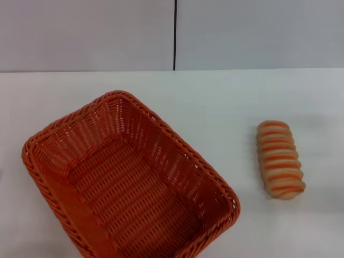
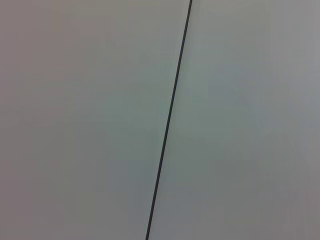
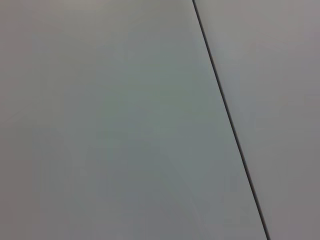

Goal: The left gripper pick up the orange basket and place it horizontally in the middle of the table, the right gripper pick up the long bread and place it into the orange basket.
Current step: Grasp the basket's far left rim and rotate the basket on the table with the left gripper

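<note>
Orange basket (image 1: 129, 183) sits skewed at the table's (image 1: 215, 102) front-left, long bread (image 1: 280, 159) well apart toward the right edge; neither gripper is visible, their state unknown, and lifting by one rim could tip it.

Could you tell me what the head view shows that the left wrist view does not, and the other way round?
Only the head view shows the basket, lying askew on the left of the table and empty, and the bread lying apart from it on the right. The left wrist view shows nothing of its own: only grey wall with a dark seam. Both share that wall and seam, which the head view has behind the table. Neither shows a gripper.
</note>
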Robot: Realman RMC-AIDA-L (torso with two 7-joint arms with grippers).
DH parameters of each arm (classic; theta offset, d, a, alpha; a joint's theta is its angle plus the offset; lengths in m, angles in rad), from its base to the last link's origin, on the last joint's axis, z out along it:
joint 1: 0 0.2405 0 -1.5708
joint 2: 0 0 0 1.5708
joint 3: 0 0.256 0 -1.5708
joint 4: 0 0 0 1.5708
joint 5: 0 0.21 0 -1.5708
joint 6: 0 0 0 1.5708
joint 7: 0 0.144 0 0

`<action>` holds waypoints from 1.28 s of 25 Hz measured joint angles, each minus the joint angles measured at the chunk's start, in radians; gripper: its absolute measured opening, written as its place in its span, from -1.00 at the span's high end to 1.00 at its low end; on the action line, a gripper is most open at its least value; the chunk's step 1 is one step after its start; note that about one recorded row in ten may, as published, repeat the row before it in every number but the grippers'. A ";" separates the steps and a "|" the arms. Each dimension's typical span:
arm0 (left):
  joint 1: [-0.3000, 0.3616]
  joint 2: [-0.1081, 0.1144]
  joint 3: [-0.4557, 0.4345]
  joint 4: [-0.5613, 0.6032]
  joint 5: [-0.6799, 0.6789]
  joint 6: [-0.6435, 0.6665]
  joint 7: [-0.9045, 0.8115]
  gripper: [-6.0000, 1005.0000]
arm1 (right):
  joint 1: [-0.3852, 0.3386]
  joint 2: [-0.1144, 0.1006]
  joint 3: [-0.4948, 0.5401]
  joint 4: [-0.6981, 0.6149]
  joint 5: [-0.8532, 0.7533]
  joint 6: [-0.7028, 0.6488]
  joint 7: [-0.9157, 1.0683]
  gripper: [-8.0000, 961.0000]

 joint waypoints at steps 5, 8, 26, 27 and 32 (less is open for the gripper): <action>0.004 -0.001 0.003 0.000 0.001 0.011 0.000 -0.48 | -0.007 0.000 0.000 -0.002 -0.004 -0.004 0.000 -0.48; 0.003 -0.002 0.006 -0.001 0.004 0.008 0.000 -0.47 | -0.015 -0.001 0.005 -0.004 -0.002 -0.014 0.003 -0.47; -0.019 0.007 0.023 0.066 0.006 -0.014 -0.025 -0.39 | -0.001 0.000 0.009 -0.007 0.001 -0.027 0.005 -0.46; -0.030 0.009 0.030 0.104 0.008 -0.050 -0.050 -0.38 | 0.003 0.000 0.007 -0.007 0.001 -0.027 0.004 -0.46; -0.079 0.010 0.033 0.227 0.008 -0.152 -0.187 -0.36 | 0.012 0.001 0.005 -0.004 -0.001 -0.028 0.000 -0.46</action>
